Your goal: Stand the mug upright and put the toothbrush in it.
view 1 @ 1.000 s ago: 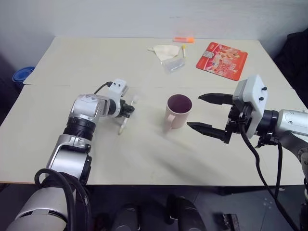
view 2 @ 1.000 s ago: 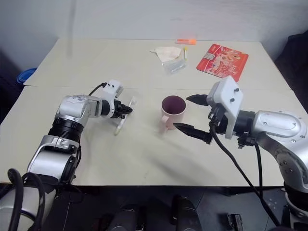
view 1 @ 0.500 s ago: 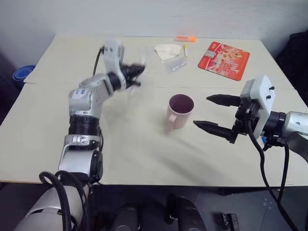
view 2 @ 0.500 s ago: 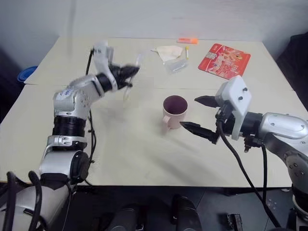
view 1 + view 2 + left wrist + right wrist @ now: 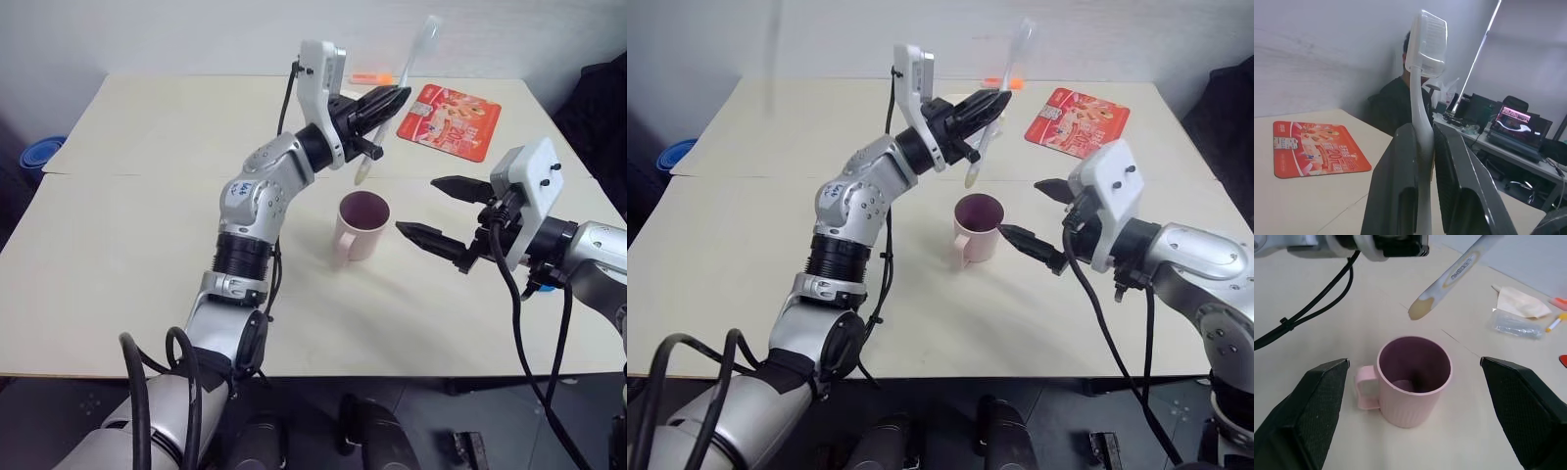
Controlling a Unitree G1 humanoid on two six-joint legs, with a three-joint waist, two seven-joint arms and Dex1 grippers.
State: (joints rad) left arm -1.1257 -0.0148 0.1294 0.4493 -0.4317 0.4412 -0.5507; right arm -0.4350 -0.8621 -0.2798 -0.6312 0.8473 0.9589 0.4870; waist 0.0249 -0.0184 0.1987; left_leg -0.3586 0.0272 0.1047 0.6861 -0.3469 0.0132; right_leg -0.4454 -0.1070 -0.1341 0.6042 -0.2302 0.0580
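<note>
Pale desk [image 5: 147,255] under a grey wall; upright mug [image 5: 360,226] mid-desk; left gripper [image 5: 384,101] jaws pinching the toothbrush [image 5: 397,94] above; right gripper [image 5: 438,213] jaws spread beside it.

Left gripper [image 5: 982,106] pinches toothbrush [image 5: 997,96] above upright mug [image 5: 976,228]; right gripper [image 5: 1034,217] spread.

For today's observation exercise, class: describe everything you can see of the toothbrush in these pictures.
The toothbrush is slim, white and plastic-looking, with a pale yellowish handle end and a small clear-white bristle head. It is held in the air, clamped mid-handle between the shut fingers of the left gripper. It stands steeply tilted, bristle head up and handle end down, above and just behind the upright pink mug, not touching it. Only the gripper touches it.
</note>
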